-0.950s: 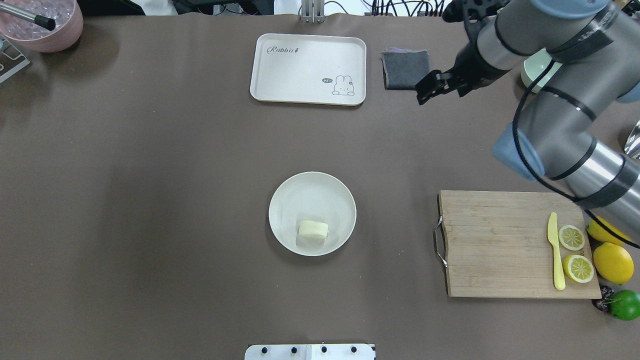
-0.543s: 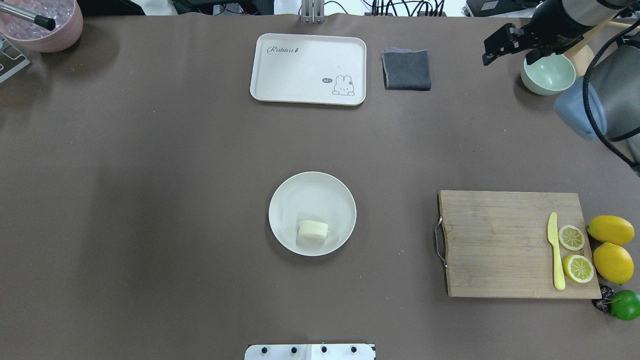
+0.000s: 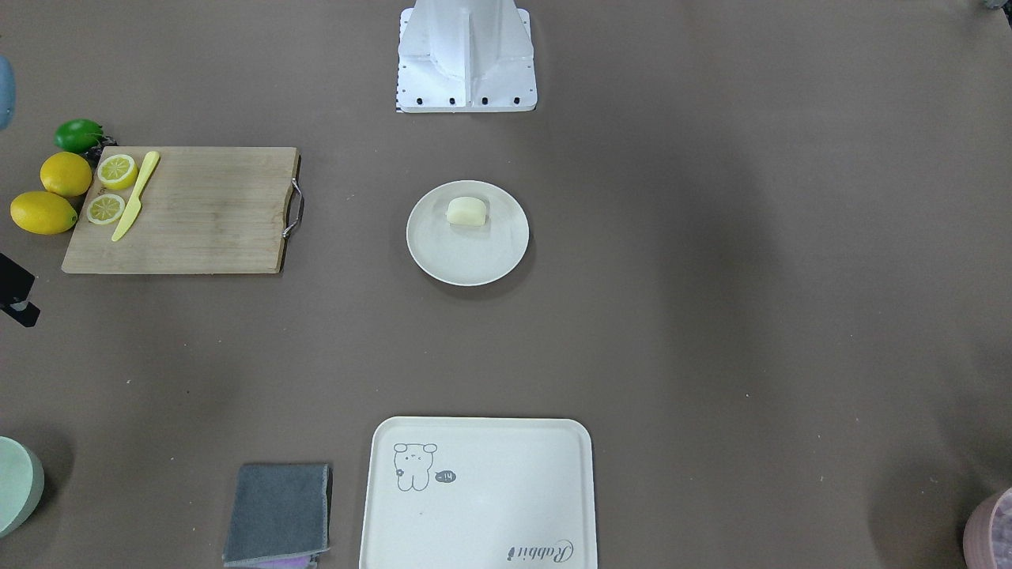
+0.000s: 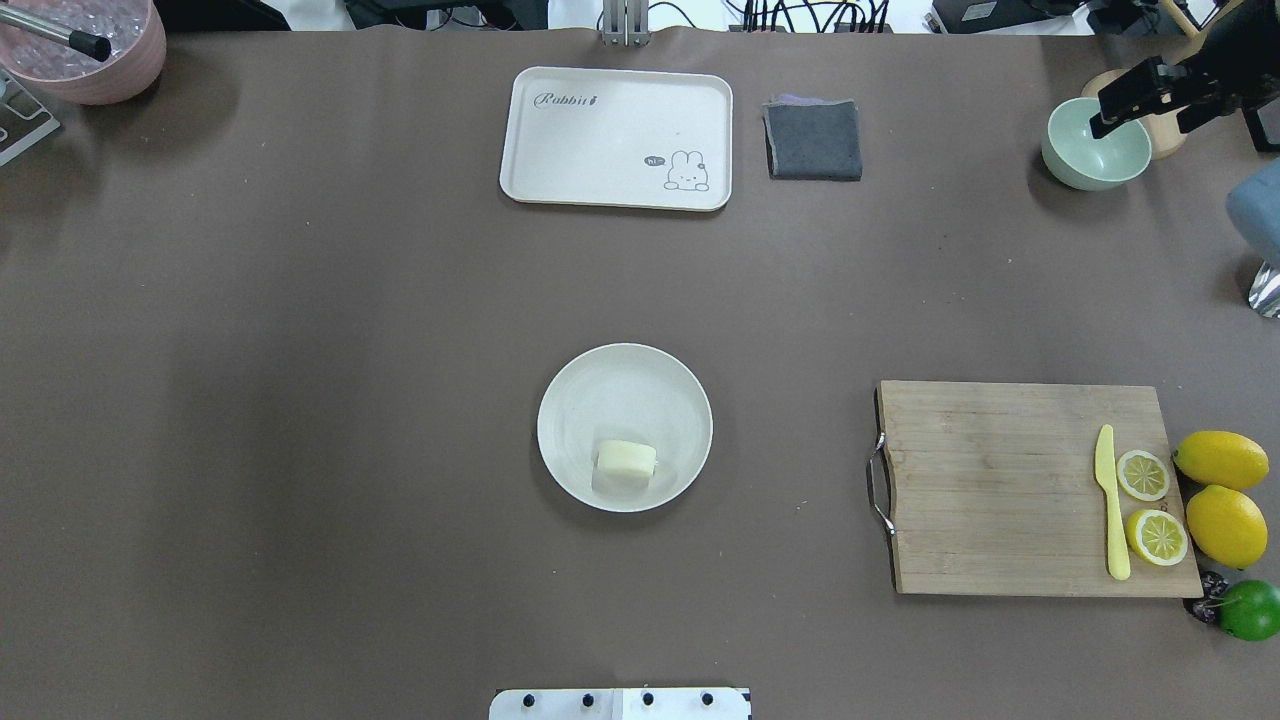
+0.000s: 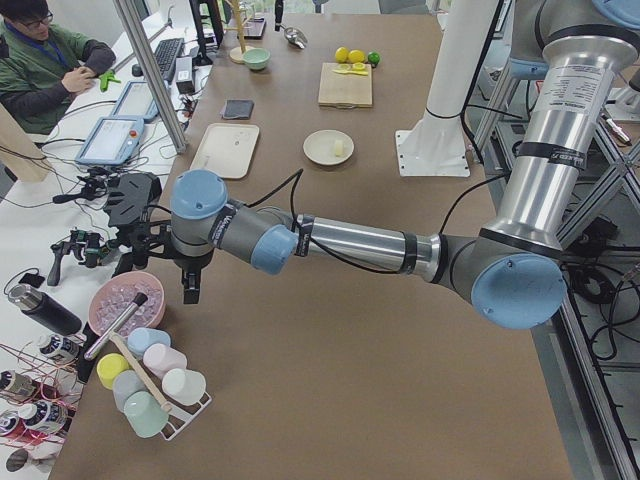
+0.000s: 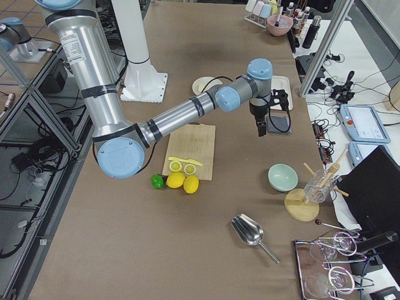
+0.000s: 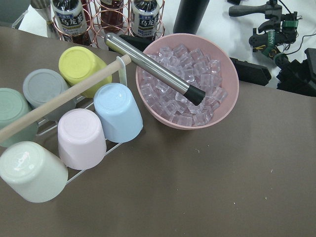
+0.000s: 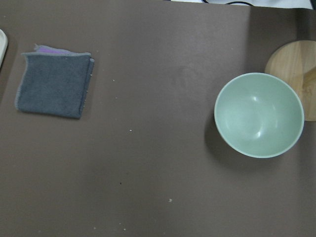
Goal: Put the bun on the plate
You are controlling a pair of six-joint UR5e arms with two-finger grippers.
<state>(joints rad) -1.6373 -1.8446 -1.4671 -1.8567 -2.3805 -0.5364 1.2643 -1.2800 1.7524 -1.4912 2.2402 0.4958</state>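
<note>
The bun [image 4: 627,459] lies inside the plate [image 4: 620,385] at the centre of the overhead view, toward the lower part of the dish and close to its rim, with nothing touching it. By my judgement the placing is done, and the step in hand is clearing away cleanly. My right hand [image 4: 1108,112] hangs at the upper right of that view, above the green bowl [image 4: 1095,150] and well apart from the plate. Its fingers are parted wide, and nothing shows between them. My left hand [image 5: 190,288] appears only in the side view, at lower left, above the pink bowl of ice [image 5: 125,305], and it is open. To finish well, I should carry the right hand high and outward, clear of the green bowl, and not sweep back across the surface [image 4: 300,400] near the plate, since a knock could tip the bun over the rim.
</note>
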